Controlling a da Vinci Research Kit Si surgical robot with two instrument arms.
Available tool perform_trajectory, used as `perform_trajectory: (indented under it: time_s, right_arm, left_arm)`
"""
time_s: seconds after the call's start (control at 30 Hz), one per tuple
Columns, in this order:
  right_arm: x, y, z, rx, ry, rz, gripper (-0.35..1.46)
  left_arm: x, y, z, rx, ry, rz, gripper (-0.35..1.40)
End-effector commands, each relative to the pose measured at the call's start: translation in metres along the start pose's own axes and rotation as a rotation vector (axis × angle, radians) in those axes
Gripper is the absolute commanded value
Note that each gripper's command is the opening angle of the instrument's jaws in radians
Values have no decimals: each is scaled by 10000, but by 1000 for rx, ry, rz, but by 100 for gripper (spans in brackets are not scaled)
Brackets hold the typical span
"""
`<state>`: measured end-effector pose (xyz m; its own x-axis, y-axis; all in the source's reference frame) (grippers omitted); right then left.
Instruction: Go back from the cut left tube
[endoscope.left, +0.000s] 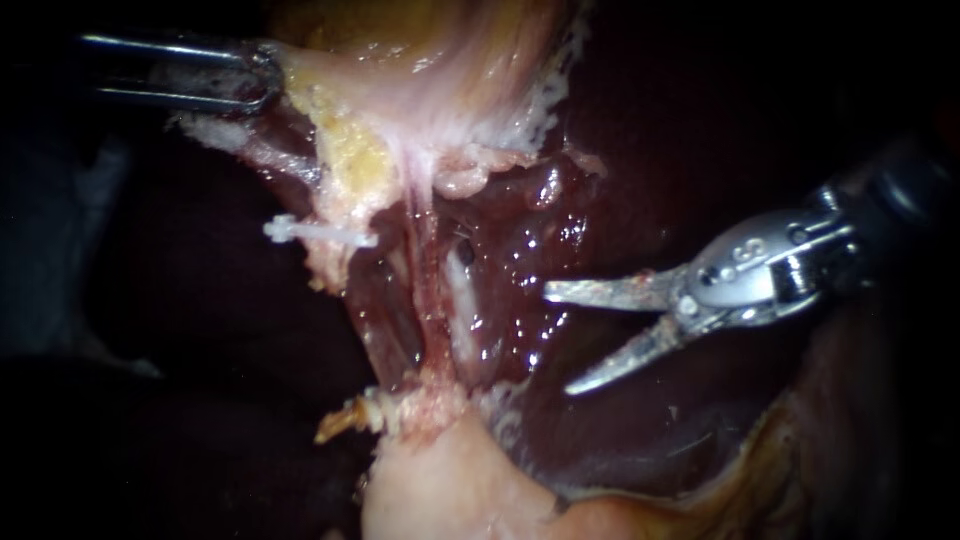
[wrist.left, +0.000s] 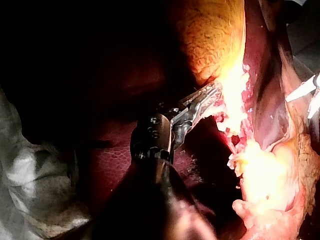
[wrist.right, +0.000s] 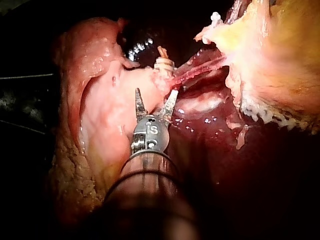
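My left instrument (endoscope.left: 262, 82) comes in at the upper left of the endoscope frame. Its jaws are clamped on the edge of a pale, yellow-flecked flap of tissue (endoscope.left: 350, 150) that hangs down the upper middle of the frame. In the left wrist view the same jaws (wrist.left: 212, 95) bite the rim of that flap (wrist.left: 230, 80).

My right instrument (endoscope.left: 557, 340), a silver pair of thin blades, enters from the right. The blades stand spread in a wide V with nothing between them, over the dark red, wet liver (endoscope.left: 680, 150) right of centre.

The cut left tube (endoscope.left: 335, 262) lies left of centre, in two parts set well apart. Its upper end carries a slim white clip (endoscope.left: 320, 233) lying crosswise. Its lower end is a short tan stub (endoscope.left: 348, 418) at the lower middle, beside a pale pink mound of tissue (endoscope.left: 450, 490). Between these ends and the blades runs a thin pink strand (endoscope.left: 428, 290), unbroken from the flap down to the mound. The blade tips sit to the right of it, apart from it.

In the right wrist view the open blades (wrist.right: 156, 97) point toward the tan stub (wrist.right: 164, 64) ahead of them. The white clip (wrist.right: 216, 19) is farther on.
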<state>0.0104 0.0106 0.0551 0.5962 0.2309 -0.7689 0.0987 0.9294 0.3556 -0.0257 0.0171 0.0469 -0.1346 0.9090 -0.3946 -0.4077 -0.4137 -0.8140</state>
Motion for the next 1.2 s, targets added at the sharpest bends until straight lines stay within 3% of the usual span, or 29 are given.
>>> perform_trajectory:
  time_s: [0.03,0.83,1.2]
  right_arm:
    - [-1,0,-2,-7,0,2,129]
    - [-6,7,-24,-57,-21,17,129]
    - [-8,8,-25,-59,-22,18,129]
  left_arm:
    - [0,0,0,0,0,0,-35]
    - [0,0,3,1,1,0,-35]
    - [-11,2,37,15,11,7,-35]
